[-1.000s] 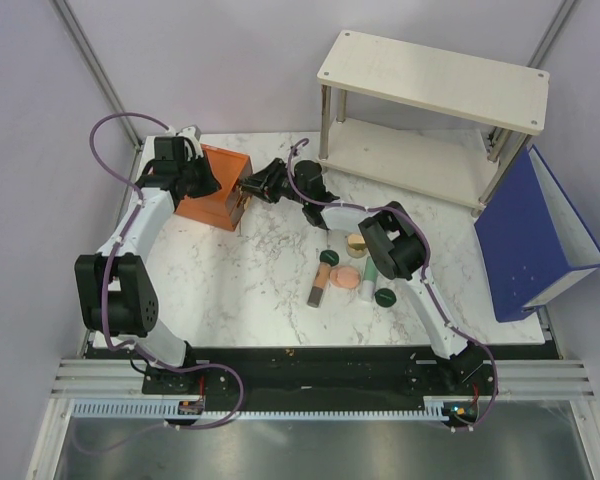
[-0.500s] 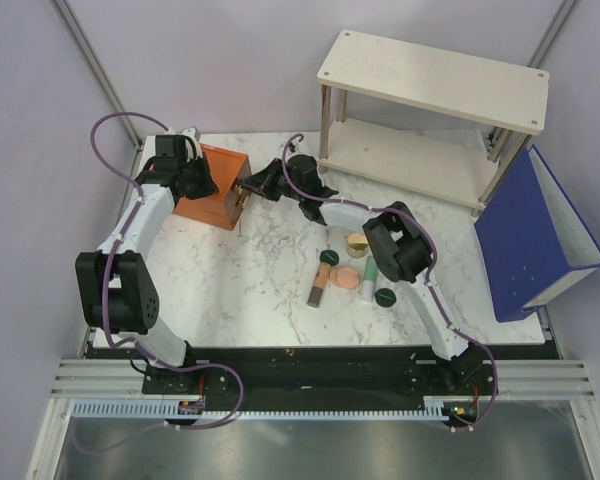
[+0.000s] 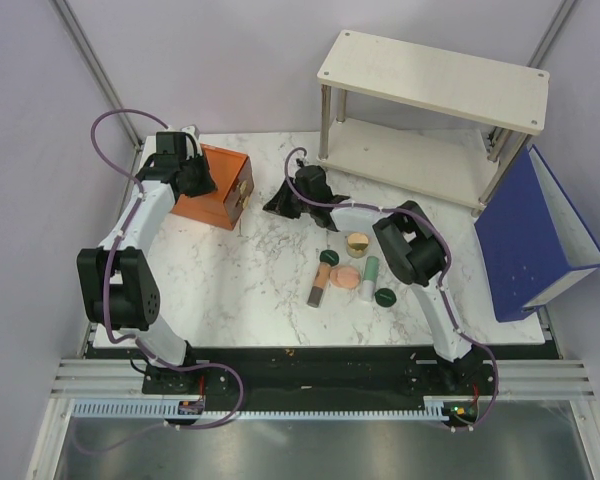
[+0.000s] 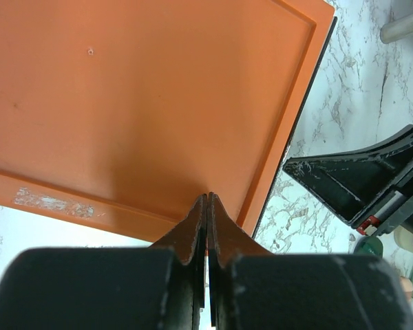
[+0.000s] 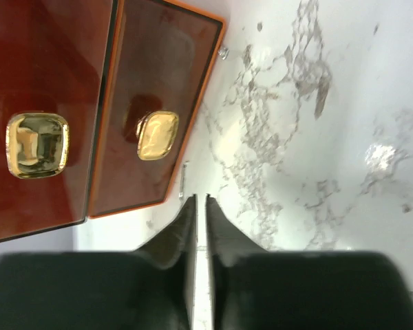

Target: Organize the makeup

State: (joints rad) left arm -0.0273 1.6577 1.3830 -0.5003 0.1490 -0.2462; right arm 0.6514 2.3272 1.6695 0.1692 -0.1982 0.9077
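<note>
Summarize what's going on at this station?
Left tool is shut, poised at the top of the orange box. Right tool hangs just off the box's gold-knobbed drawer fronts, fingers nearly together, holding nothing. The makeup lies clustered on the marble table.

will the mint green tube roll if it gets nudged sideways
Probably: the mint-green tube lies on its side on the smooth marble table and looks round. The peach compact close beside it might stop a roll that way. It looks small, so likely light.
</note>
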